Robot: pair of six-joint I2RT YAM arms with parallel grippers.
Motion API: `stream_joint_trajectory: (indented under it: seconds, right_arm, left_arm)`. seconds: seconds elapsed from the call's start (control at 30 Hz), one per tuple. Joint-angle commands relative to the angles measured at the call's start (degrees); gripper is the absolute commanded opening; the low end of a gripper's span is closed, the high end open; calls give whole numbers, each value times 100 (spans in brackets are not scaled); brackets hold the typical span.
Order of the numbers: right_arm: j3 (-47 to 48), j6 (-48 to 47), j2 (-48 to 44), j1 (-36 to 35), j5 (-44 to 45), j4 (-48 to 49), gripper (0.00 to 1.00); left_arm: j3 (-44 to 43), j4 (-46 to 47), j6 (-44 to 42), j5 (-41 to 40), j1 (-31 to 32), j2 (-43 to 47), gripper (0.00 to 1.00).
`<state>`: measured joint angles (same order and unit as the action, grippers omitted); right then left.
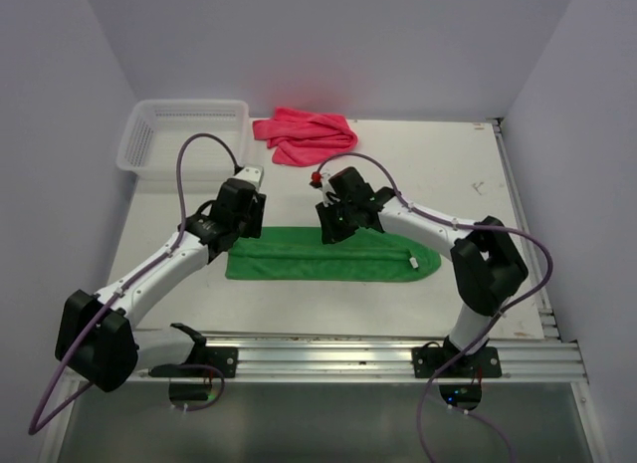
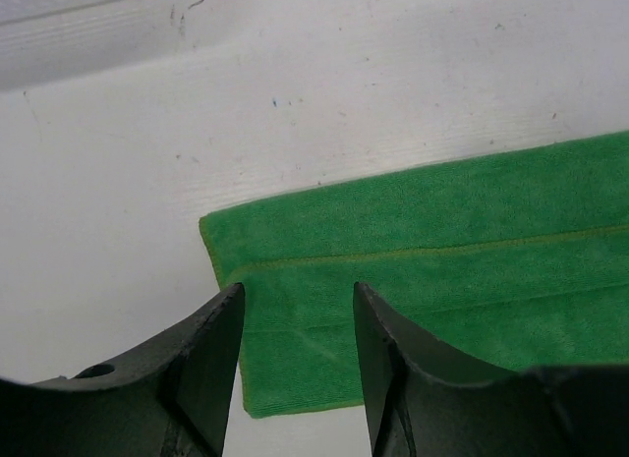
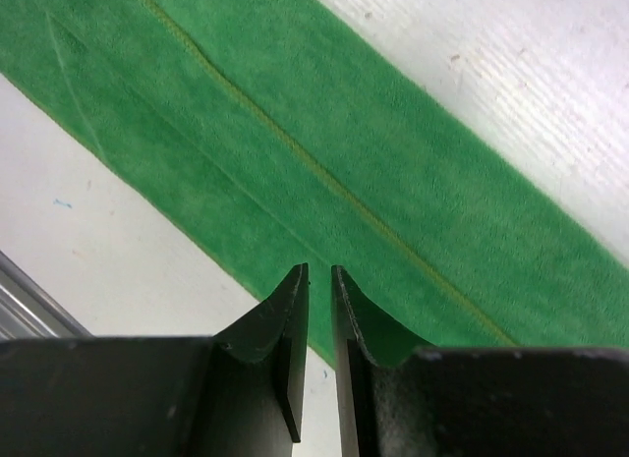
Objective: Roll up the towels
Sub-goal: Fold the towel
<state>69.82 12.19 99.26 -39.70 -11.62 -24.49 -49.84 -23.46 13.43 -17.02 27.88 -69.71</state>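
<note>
jaws, green towel (image 2: 442, 241), pink towel (image 1: 304, 134) overhead only

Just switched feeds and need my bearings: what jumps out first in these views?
A bright green towel lies flat and folded lengthwise in the middle, the left gripper over its left end and the right gripper over its middle. A pink-red towel sits crumpled at the back beside a white mesh basket.
</note>
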Motion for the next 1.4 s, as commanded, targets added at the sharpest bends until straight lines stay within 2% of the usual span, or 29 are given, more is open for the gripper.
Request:
stream_joint_trajectory:
  seconds: [0.0, 0.47, 1.07, 1.27, 1.37]
  right_arm:
    - [444, -480, 277, -20, -148, -64, 19]
    - [655, -1051, 919, -11, 27, -144, 21]
    - [682, -1175, 1210, -29, 134, -109, 25]
    - [647, -1175, 1183, -55, 142, -126, 21]
    - [638, -1175, 1209, -55, 151, -117, 15]
  left_arm:
    - [-25, 105, -113, 93, -11, -156, 52]
    - [-34, 96, -253, 128, -11, -253, 54]
    - [-43, 0, -315, 58, 7, -324, 56]
    - [-78, -27, -332, 76, -2, -385, 56]
    - [-69, -35, -332, 84, 7, -403, 56]
